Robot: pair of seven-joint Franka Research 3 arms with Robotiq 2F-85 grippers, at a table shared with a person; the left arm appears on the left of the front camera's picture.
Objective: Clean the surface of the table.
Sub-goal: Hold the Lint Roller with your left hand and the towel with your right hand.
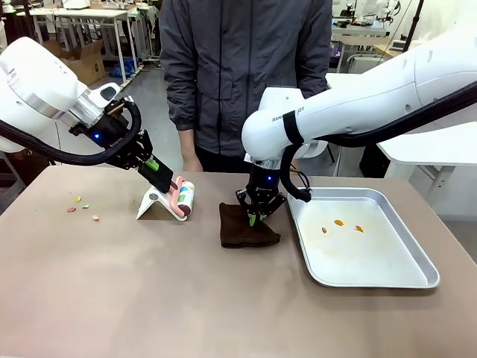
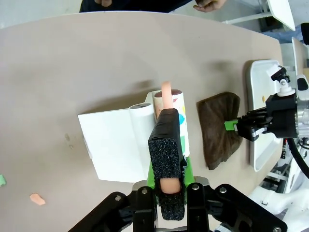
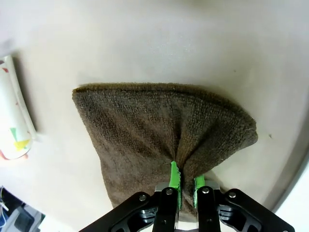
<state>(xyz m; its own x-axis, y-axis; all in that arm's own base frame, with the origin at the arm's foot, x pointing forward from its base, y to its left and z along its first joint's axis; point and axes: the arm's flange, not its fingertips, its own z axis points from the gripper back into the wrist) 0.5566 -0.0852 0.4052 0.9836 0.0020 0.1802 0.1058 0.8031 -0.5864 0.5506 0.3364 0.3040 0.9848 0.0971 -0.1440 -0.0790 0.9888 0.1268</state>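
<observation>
The brownish table (image 1: 149,298) carries a dark brown cloth (image 1: 240,230) at its middle. My right gripper (image 1: 258,216) points straight down and is shut on a pinched fold of that cloth (image 3: 154,130), with its green pads (image 3: 174,180) squeezing the fabric. My left gripper (image 1: 153,168) is shut on the pink handle (image 2: 166,169) of a lint roller (image 1: 184,200). The roller head rests against a white folded stand (image 1: 155,205). Small pink, green and orange scraps (image 1: 78,206) lie on the table's left part.
A shiny metal tray (image 1: 402,261) sits at the right with a few orange bits (image 1: 339,222) in it, close beside the cloth. A person in a grey jacket (image 1: 246,67) stands at the far edge. The near half of the table is bare.
</observation>
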